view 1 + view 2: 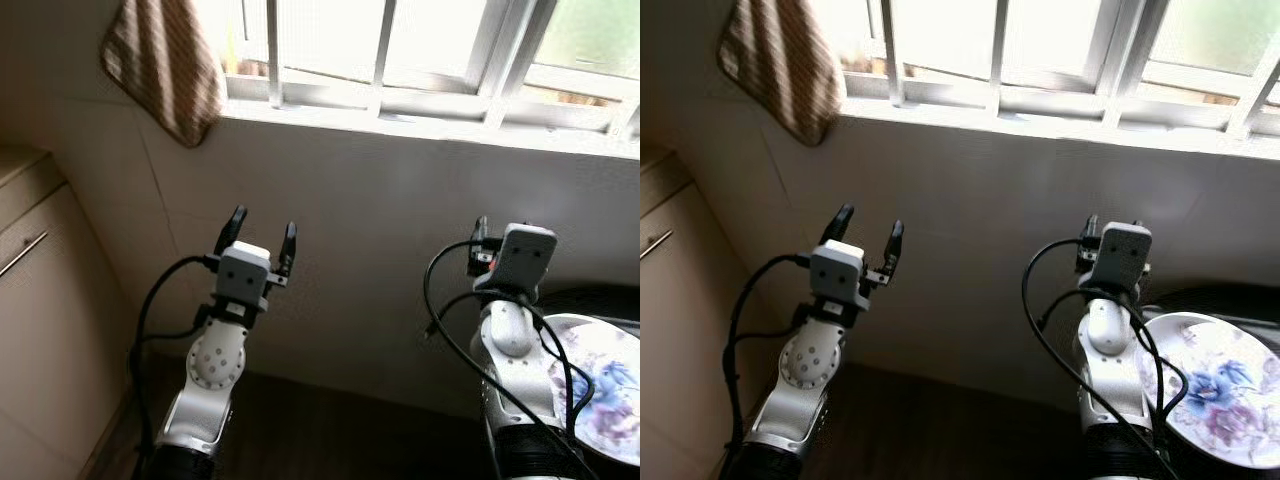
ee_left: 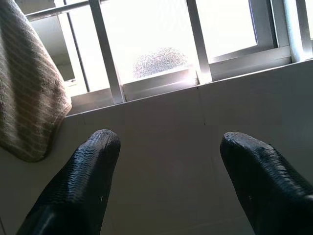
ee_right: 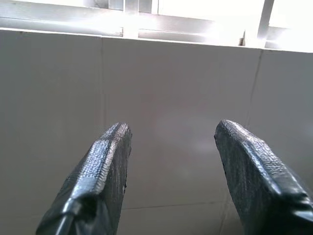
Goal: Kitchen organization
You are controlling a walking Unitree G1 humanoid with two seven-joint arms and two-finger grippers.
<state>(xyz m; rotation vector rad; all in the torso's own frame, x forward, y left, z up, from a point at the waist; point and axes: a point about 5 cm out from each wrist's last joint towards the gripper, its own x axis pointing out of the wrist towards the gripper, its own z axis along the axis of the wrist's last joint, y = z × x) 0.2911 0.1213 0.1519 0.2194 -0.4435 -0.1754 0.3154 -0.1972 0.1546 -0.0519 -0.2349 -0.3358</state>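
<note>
My left gripper (image 1: pixel 263 228) is raised in front of the tiled wall, its two black fingers (image 2: pixel 78 186) spread apart with nothing between them. My right gripper (image 3: pixel 168 132) is lifted to about the same height further right, open and empty too; in the eye views its wrist camera housing (image 1: pixel 523 256) hides most of one finger. A white plate with a blue and pink flower pattern (image 1: pixel 1215 398) lies low at the right, just beside my right arm. A brown striped towel (image 1: pixel 165 60) hangs at the upper left by the window.
A barred window (image 1: pixel 420 50) with a white sill runs across the top above the tiled wall (image 1: pixel 380 240). A beige cabinet with a metal handle (image 1: pixel 30 300) stands at the left. Dark floor (image 1: pixel 330 430) lies below between my arms.
</note>
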